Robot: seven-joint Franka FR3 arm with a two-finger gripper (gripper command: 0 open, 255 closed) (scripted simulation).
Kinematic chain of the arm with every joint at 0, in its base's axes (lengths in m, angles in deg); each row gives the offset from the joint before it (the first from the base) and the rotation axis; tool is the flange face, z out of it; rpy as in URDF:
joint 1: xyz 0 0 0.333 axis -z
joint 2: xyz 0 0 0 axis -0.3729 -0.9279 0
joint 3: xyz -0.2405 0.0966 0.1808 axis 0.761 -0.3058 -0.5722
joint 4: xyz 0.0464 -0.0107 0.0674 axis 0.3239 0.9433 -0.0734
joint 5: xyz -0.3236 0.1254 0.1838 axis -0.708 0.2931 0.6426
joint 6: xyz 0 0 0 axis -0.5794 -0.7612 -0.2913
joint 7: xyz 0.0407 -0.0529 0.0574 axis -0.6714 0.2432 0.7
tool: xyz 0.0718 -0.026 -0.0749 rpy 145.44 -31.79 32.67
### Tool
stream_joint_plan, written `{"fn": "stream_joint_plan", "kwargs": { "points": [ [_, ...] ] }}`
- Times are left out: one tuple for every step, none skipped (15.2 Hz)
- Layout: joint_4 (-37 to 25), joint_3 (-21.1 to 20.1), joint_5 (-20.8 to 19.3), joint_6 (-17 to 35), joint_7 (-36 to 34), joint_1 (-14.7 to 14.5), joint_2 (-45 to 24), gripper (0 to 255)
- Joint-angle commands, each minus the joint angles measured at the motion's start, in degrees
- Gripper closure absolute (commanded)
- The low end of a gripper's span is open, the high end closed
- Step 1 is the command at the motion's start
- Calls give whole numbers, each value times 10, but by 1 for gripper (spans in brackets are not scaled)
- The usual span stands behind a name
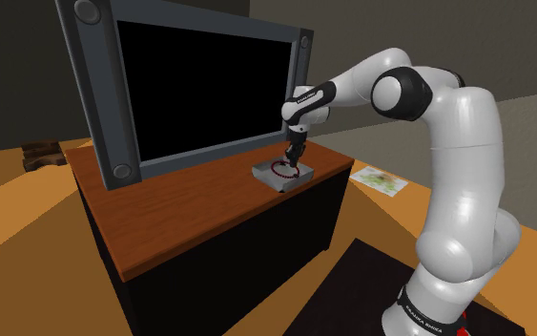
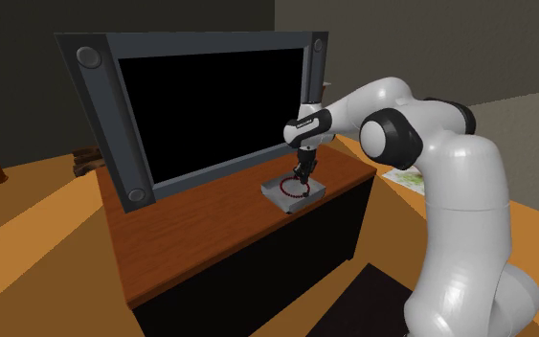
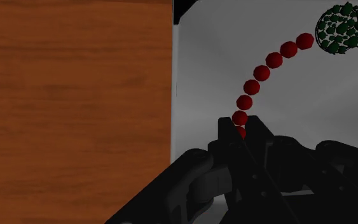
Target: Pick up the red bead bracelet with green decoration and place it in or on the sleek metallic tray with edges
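Note:
The red bead bracelet [image 3: 262,72] curves away from my fingertips, and its green leafy ball [image 3: 341,28] lies at the far end of the strand. My gripper [image 3: 241,130] is shut on one end of the beads. Under the bracelet is the grey floor of the metallic tray [image 3: 209,76], whose side wall borders the wooden top. From the shoulder view, the gripper [image 1: 291,158] points straight down into the tray [image 1: 304,173], and the bracelet [image 1: 280,172] forms a loop inside it. The second exterior view shows the same: gripper [image 2: 301,176], bracelet [image 2: 290,189], tray [image 2: 317,189].
A large dark-framed screen [image 1: 199,81] stands close behind the tray on the wooden cabinet top [image 1: 190,205]. The cabinet's front edge drops to the floor. A printed sheet [image 1: 379,178] lies on the floor beyond the arm, and a dark mat [image 1: 352,286] is by the stand.

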Motion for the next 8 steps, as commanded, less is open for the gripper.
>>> {"fn": "stream_joint_plan", "kwargs": {
  "points": [
    [0,0,0,1,0,0,-1,255],
    [0,0,0,1,0,0,-1,255],
    [0,0,0,1,0,0,-1,255],
    [0,0,0,1,0,0,-1,255],
    [0,0,0,1,0,0,-1,255],
    [0,0,0,1,0,0,-1,0],
    [0,0,0,1,0,0,-1,0],
    [0,0,0,1,0,0,-1,0]
  ]
}}
